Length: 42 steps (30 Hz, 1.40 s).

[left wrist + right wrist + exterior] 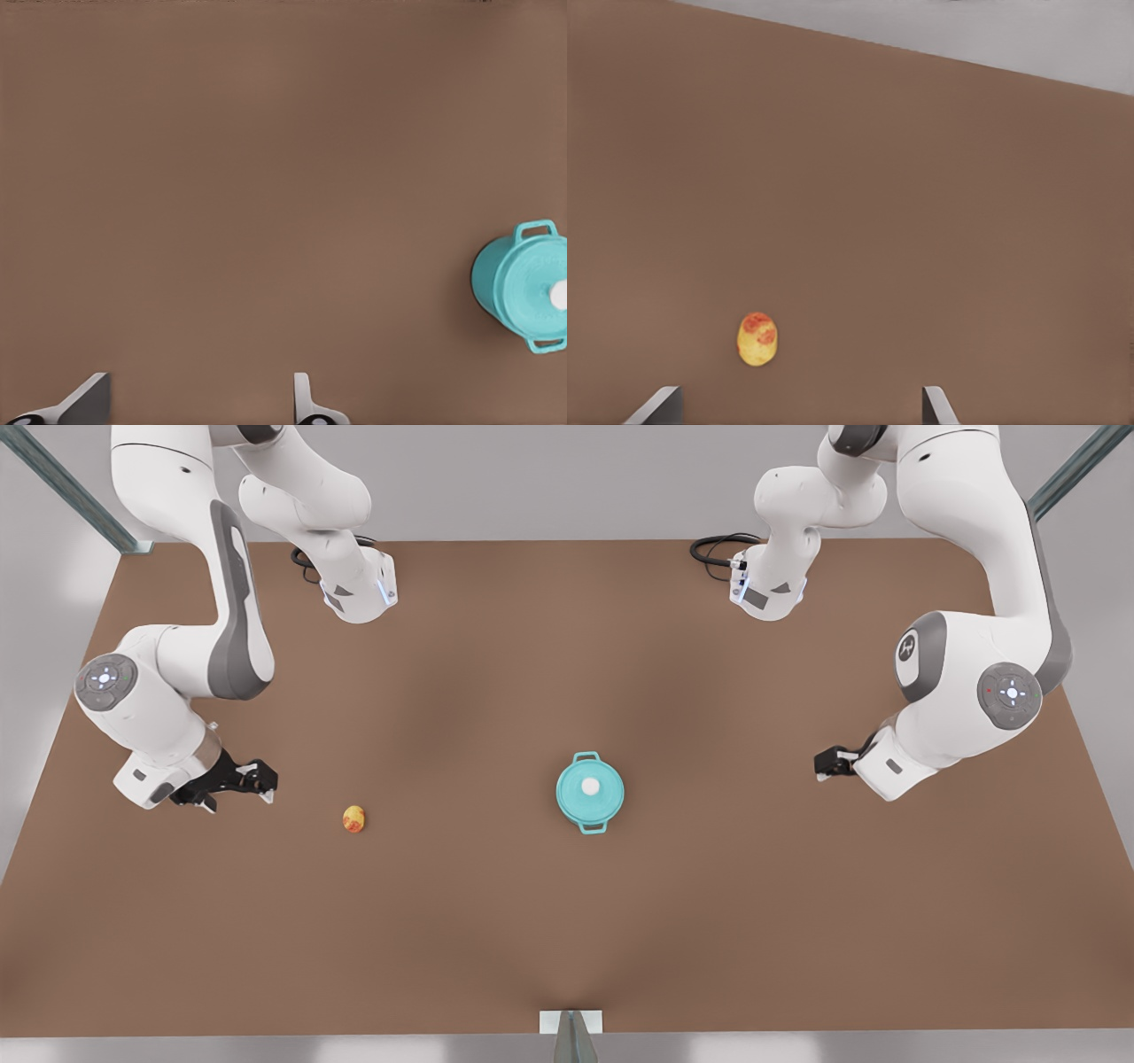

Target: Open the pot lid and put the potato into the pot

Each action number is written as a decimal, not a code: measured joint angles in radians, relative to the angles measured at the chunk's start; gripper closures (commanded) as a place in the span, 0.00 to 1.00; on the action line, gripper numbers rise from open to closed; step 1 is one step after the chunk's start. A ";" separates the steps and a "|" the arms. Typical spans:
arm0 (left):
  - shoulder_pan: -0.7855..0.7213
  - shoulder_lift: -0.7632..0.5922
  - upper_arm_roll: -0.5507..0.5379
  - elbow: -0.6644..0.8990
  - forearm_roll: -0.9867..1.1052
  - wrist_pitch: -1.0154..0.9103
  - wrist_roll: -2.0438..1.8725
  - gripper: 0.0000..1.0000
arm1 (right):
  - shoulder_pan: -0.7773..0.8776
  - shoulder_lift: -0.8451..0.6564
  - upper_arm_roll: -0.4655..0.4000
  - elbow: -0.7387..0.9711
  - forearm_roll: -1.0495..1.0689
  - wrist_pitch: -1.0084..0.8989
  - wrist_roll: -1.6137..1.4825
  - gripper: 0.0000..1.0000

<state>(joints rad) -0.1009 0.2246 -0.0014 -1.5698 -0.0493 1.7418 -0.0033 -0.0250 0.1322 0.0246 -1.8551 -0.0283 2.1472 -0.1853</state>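
On my feed the pot stands on the brown worktop, slightly toward the front view's right of centre, with one loop handle toward the far edge and one toward the near edge. The pot lid sits flat and closed on it, white knob at its centre. The potato lies on the bare worktop toward the front view's left, well apart from the pot.

The right end effector is at the front view's left, near the potato but clear of it. In the right wrist view I see its fingers spread wide with nothing between them, and the potato ahead of them.

The left end effector is at the front view's right, apart from the pot. In the left wrist view its fingers are also spread and empty, with the lidded pot off to one side. Neither end effector touches any object.
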 measured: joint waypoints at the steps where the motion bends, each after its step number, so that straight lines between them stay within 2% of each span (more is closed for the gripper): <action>1: -0.001 0.000 0.000 0.000 0.000 0.003 0.001 0.00 | 0.000 0.000 0.000 0.000 -0.002 0.003 -0.004 0.00; 4: -0.014 0.000 0.000 -0.007 0.001 0.011 0.004 0.00 | 0.029 0.001 0.000 0.000 -0.007 -0.002 -0.004 0.00; 7: -0.014 -0.004 -0.024 -0.025 -0.057 0.021 0.001 0.00 | 0.125 0.014 0.000 0.008 -0.010 -0.010 0.018 0.00; 9: -0.012 -0.004 -0.169 -0.001 -0.019 0.027 -0.019 0.00 | 0.170 0.039 0.000 0.026 -0.028 -0.014 0.043 0.00; 10: -0.060 -0.002 -0.242 0.005 0.007 0.033 -0.036 0.00 | 0.183 0.054 0.000 0.035 -0.035 -0.016 0.056 0.00; 13: -0.257 0.095 -0.318 0.130 0.049 0.057 -0.113 0.00 | 0.189 0.069 -0.001 0.046 -0.048 -0.019 0.093 0.00; 15: -0.285 0.204 -0.326 0.233 0.067 0.067 -0.174 0.00 | 0.200 0.081 -0.001 0.047 -0.049 -0.022 0.121 0.00; 17: -0.322 0.269 -0.327 0.260 0.106 0.076 -0.235 0.00 | 0.222 0.124 0.000 0.048 -0.050 -0.021 0.154 0.00; 21: -0.361 0.361 -0.326 0.252 0.141 0.122 -0.372 0.00 | 0.234 0.226 0.000 0.040 -0.050 0.009 0.223 0.00; 26: -0.387 0.463 -0.325 0.241 0.182 0.236 -0.538 0.00 | 0.211 0.268 -0.008 0.023 -0.056 0.049 0.297 0.00; 33: -0.400 0.548 -0.322 0.236 0.351 0.319 -0.689 0.00 | 0.208 0.276 -0.011 -0.060 -0.058 0.132 0.385 0.00; 42: -0.397 0.569 -0.319 0.173 0.427 0.393 -0.811 0.00 | 0.159 0.318 -0.011 -0.150 -0.055 0.253 0.450 0.00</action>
<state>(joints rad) -0.4974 0.7934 -0.3206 -1.3972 0.3774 2.1351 -0.8143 0.1343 0.4505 0.0135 -2.0047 -0.0838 2.3997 0.2648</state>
